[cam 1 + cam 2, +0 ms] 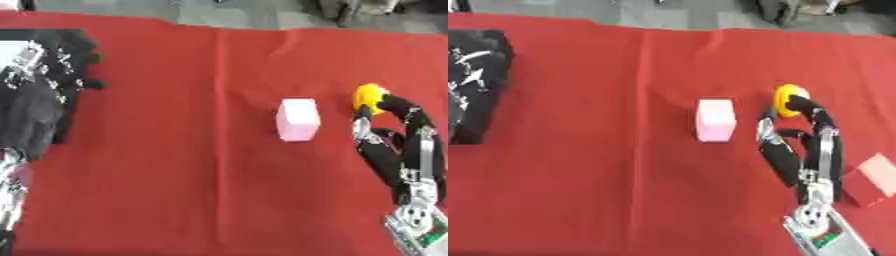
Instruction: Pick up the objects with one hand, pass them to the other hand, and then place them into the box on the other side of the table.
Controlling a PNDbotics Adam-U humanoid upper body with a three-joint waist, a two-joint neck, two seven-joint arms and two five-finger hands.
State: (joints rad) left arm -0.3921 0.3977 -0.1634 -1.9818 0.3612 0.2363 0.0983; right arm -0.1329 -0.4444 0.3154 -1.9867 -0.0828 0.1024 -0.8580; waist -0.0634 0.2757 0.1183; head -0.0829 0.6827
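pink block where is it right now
The pink block sits mid-table on the red cloth, just left of the right hand at the yellow object.

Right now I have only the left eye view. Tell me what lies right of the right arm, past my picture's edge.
Observer: A red box-shaped thing with a paler pink top lies on the red cloth, just right of the right arm. Your view cuts it off.
Operator: Place it against the yellow round object.
Observer: It sits nearer the robot than the yellow round object and further right.
Operator: Say how much of it shows.
Observer: Only part. It runs off the right eye view's right edge.
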